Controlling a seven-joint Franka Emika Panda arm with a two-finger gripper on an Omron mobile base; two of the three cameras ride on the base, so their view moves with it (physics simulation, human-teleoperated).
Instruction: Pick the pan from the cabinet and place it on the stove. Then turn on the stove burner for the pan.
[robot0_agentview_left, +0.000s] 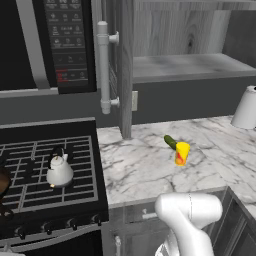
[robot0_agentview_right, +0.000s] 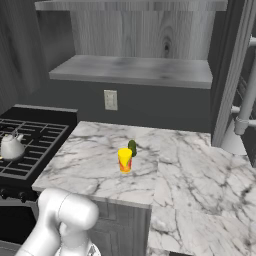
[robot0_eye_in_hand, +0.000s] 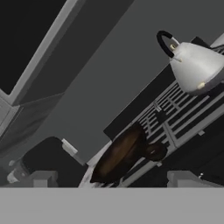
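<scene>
- The round dark-brown pan (robot0_eye_in_hand: 120, 154) with a shallow rim lay on the black cast-iron grates of the black gas stove (robot0_agentview_left: 30, 167), near the stove's left edge; in the left base view just a dark sliver of it showed at the picture's left border
- In the hand view the pan lay tilted across the frame, just above the two pale grey finger tips of the pincer (robot0_eye_in_hand: 113, 178)
- The pincer stood wide, its tips well apart, with nothing between them and no contact with the pan
- A small white kettle (robot0_agentview_left: 59, 170) with a black handle stood upright on the grates, toward the stove's right side, apart from the pan
- A row of small dark knobs (robot0_agentview_left: 75, 223) ran along the stove's front edge
- The grey wood-grain wall cabinet (robot0_agentview_right: 135, 45) hung open above the bench, its shelf bare; a door with a long pale bar handle (robot0_agentview_left: 103, 67) stood edge-on beside the black microwave (robot0_agentview_left: 60, 42)
- On the white marble bench (robot0_agentview_right: 190, 170), near its middle, a yellow and red cup stood just in front of a small dark-green item (robot0_agentview_right: 132, 146)
- A white roll-shaped object (robot0_agentview_left: 246, 107) stood at the bench's far right edge
- A pale wall outlet (robot0_agentview_right: 110, 99) sat on the dark wall behind the bench
</scene>
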